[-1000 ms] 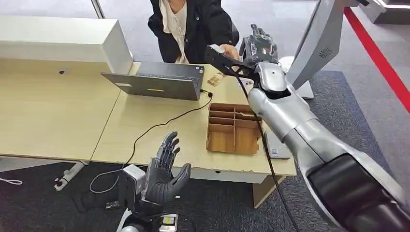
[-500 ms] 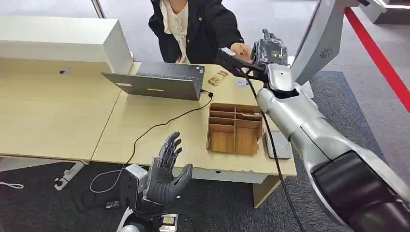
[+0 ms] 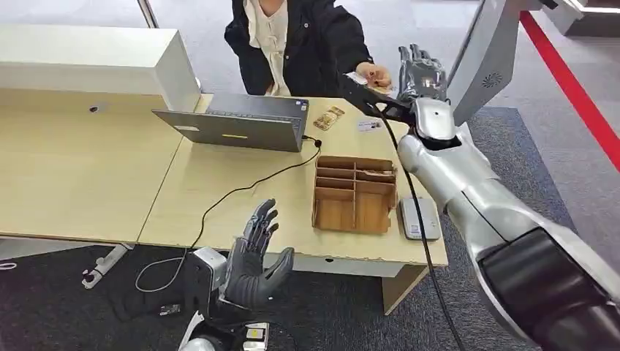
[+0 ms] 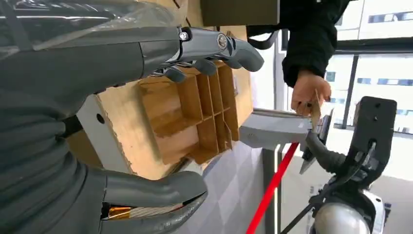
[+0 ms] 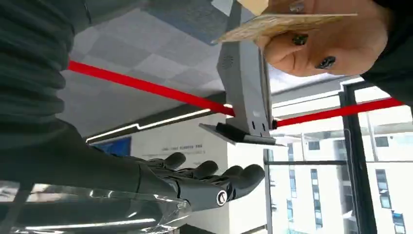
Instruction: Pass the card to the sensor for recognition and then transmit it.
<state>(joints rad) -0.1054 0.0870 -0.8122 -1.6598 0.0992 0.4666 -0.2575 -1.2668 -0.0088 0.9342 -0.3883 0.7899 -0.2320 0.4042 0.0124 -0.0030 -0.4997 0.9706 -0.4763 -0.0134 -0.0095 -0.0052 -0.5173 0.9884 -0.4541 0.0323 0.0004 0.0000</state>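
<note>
Looks like the handover's basically done: the card [image 3: 359, 77] is pinched in the person's hand [image 3: 374, 74] past the worktop, right hand [image 3: 422, 70] fingers spread empty, so next it just pulls back.

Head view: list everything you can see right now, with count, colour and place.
card: one, pale, in the person's hand
laptop: one, grey, far side of desk
wooden tray: one, brown, near desk edge
sensor: one, grey, right of tray
loose cards: two spots, tan and white, beyond tray
cable: one, black, from laptop
desk: light wood
left hand: open, raised in front of near desk edge
right hand: open, raised beside the card
</note>
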